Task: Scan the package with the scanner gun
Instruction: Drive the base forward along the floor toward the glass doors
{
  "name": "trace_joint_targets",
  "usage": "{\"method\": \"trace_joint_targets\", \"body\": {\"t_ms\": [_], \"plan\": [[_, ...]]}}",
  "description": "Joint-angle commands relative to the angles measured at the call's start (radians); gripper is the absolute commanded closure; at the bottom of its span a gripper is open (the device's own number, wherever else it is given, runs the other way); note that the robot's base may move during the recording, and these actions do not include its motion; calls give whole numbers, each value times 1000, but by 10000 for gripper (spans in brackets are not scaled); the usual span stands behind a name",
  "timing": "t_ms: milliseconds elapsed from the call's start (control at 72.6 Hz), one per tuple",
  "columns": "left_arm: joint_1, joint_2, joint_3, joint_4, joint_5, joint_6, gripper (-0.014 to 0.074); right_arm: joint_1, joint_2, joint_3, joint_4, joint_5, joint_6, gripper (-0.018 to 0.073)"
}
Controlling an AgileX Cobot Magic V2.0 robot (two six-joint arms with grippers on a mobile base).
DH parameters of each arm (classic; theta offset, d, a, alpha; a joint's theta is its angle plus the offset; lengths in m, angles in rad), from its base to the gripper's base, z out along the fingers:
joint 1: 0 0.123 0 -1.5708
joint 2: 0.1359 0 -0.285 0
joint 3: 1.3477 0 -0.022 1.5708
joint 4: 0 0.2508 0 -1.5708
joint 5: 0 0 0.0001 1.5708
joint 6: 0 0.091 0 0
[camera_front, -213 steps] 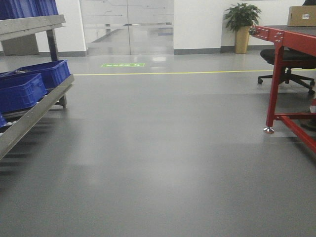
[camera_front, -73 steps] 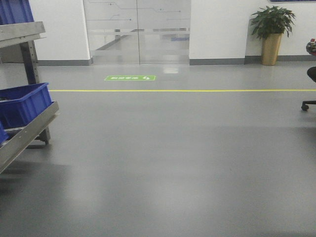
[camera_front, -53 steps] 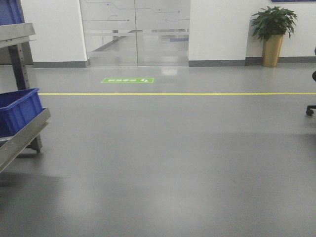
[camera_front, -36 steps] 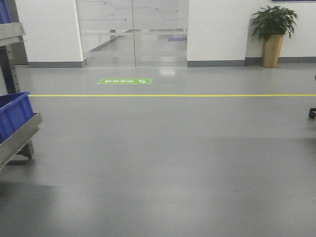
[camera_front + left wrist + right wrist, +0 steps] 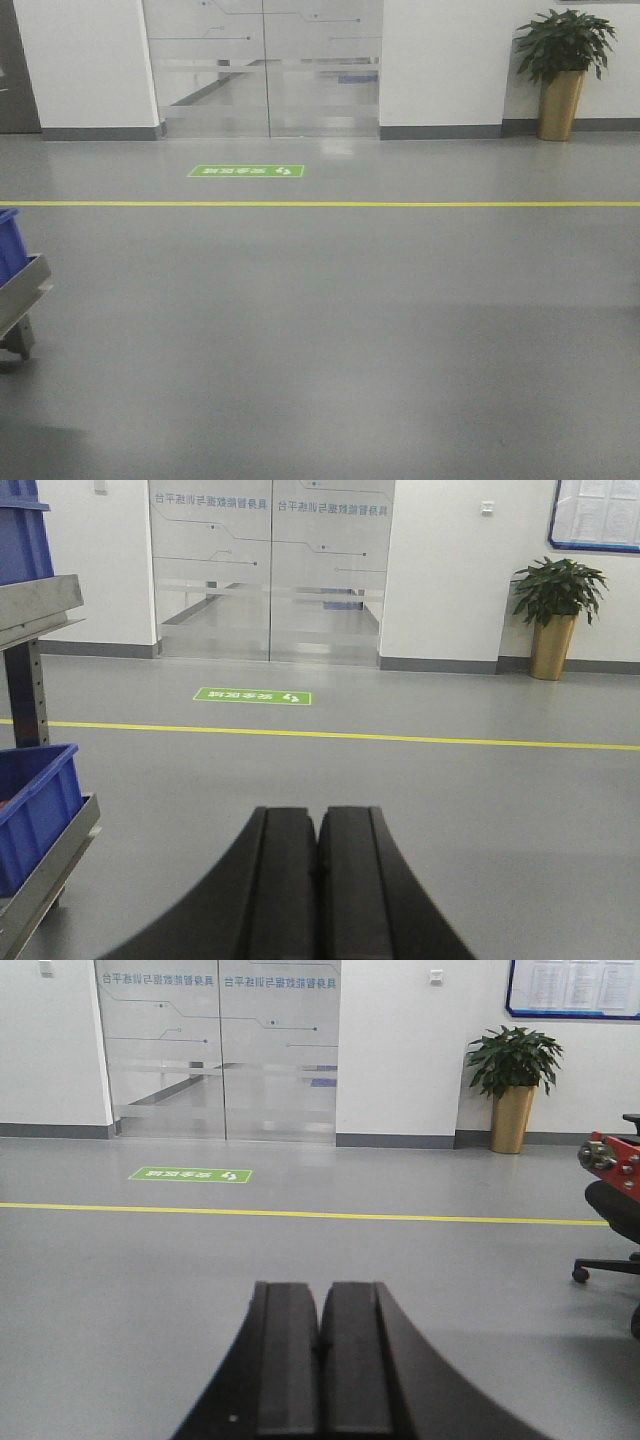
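Front-facing view: grey floor runs to a yellow line, a green sign and glass doors. Neither the package nor the scanner gun shows in any view.

Left wrist view: the left jaws are closed, fingers pressed flat together and holding nothing. A blue bin sits on a rack at the left edge.

Right wrist view: the right jaws are likewise closed tight with nothing between the fingers. A red table and a chair sit at the right edge.

Which way the package lies from the jaws, and how its long axis runs, cannot be told. If it rests on that table, as it possibly does, it lies off to the right, with the right arm nearer.
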Motion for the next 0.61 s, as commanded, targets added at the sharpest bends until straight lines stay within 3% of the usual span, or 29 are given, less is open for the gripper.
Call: {"method": "trace_joint_targets", "body": {"t_ms": [0, 593], "plan": [[0, -3, -1, -6, -13, 0, 708, -4, -2, 0, 3, -18, -7, 728], [0, -3, -1, -6, -13, 0, 708, -4, -2, 0, 3, -18, -7, 728]]}}
